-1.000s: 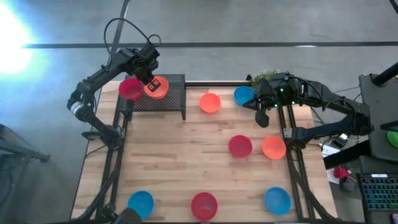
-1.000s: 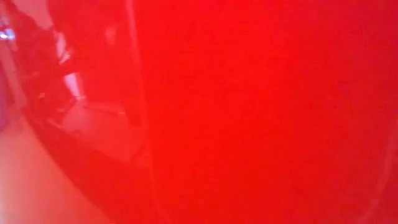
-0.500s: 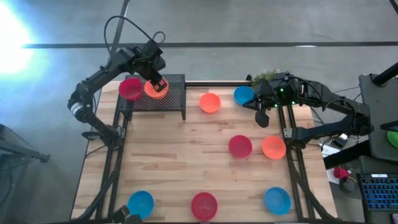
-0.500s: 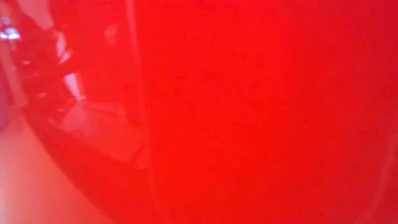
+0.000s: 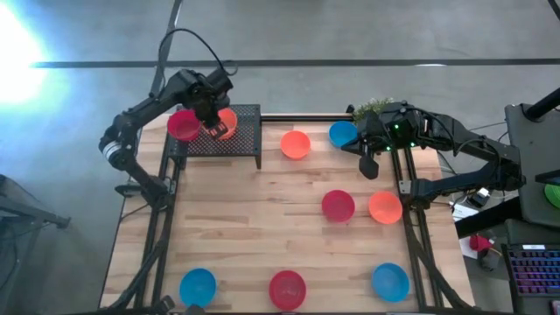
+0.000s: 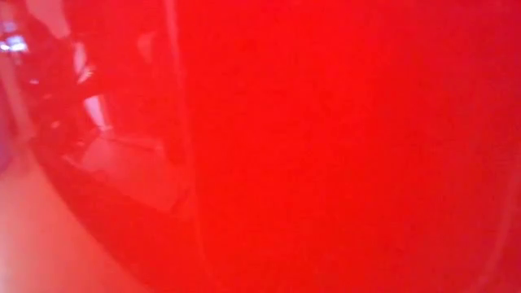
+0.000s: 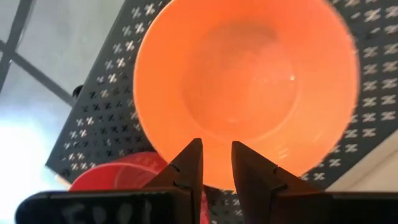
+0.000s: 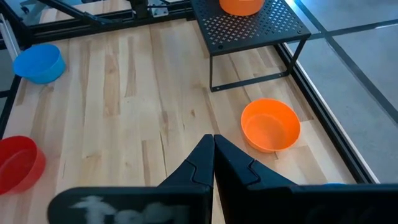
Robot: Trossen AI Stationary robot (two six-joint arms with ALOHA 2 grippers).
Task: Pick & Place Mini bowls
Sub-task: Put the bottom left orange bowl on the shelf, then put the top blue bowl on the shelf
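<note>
Orange bowl seemingly under left gripper.

the high view was evenly lit, but a hard white glare burned out its upper left corner over the grey floor. the wooden bench showed only soft, short shadows. the low view was a wash of saturated red — blurred, with dim dark shapes at its left. in the left wrist view the orange bowl sat slightly soft — pale glare beside it.
</note>
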